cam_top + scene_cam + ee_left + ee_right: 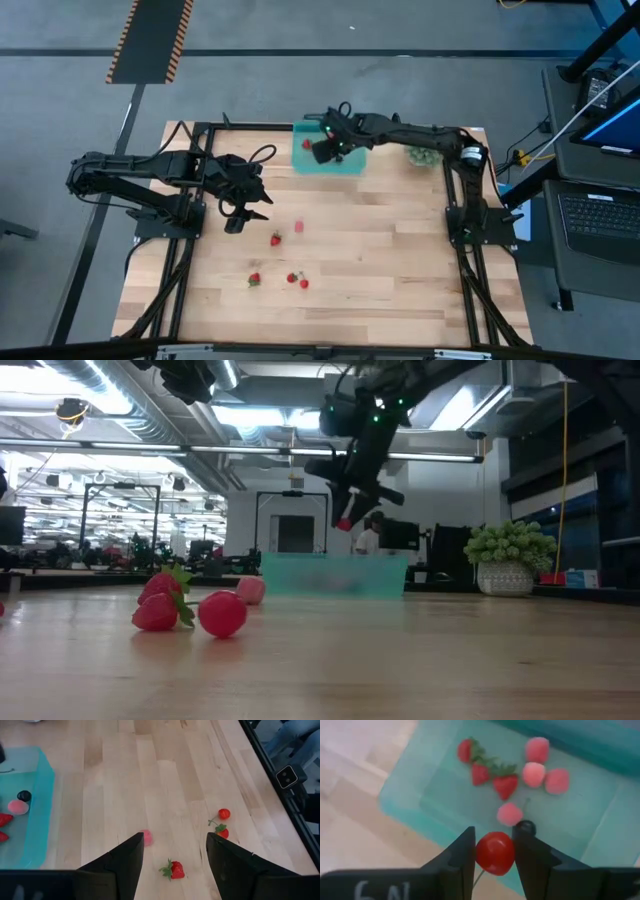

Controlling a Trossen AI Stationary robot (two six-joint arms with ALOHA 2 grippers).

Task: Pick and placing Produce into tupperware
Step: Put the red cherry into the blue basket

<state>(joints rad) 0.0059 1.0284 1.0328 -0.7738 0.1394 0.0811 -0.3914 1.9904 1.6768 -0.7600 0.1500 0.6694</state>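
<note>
My right gripper hangs over the near edge of the teal tupperware, shut on a round red piece of produce. Several red and pink pieces and one dark berry lie inside the tupperware. My left gripper hovers open above the table's left half, with nothing between its fingers. Below it lie a strawberry, a pink piece and two red pieces. In the low view the right gripper is high above the tupperware. My right gripper pinches the round red piece by its two sides between its two fingers. The fingers slant steeply down from above. The piece is lifted clear, above the tupperware's edge, and a thin stem trails from its underside.
Loose produce lies on the wooden table's near half. A spiky green plant-like ball sits at the far right, beside the right arm. Bare wood lies to the right of the loose pieces.
</note>
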